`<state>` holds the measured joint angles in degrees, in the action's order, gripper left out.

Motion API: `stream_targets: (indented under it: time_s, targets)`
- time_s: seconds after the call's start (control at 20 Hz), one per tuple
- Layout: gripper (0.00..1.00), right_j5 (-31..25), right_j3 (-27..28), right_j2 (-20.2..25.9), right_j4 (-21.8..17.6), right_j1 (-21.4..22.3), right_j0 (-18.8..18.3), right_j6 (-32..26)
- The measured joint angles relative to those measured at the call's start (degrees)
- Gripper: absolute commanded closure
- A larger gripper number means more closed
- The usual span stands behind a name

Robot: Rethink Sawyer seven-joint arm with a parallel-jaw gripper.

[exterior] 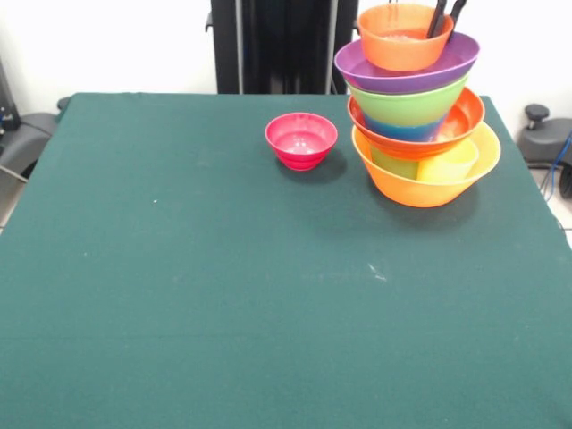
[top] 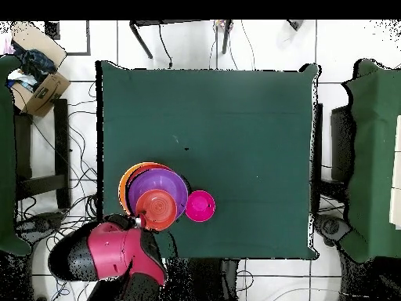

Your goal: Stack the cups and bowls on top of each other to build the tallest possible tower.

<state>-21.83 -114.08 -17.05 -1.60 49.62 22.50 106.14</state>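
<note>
The tower stands at the table's far right. Its base is the big orange bowl, with a green cup and a yellow cup showing above its front rim. Above come the wide red-orange bowl, a glimpse of the small blue bowl, the lime green bowl, the purple bowl and the small orange bowl on top. My gripper comes down from above, its two fingers close together astride the top bowl's right rim. The small pink bowl sits alone on the table left of the tower. The purple cup is hidden.
The overhead view shows the tower near the table's edge by the robot, the pink bowl beside it, and my red arm reaching over the table's corner. Chairs and a cardboard box stand around the table.
</note>
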Motion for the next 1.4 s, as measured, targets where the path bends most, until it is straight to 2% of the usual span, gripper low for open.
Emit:
stream_targets:
  time_s: [1.4]
  targets:
    - [1.00,2.41,-2.15,0.01,0.93,0.44,-0.14,0.00]
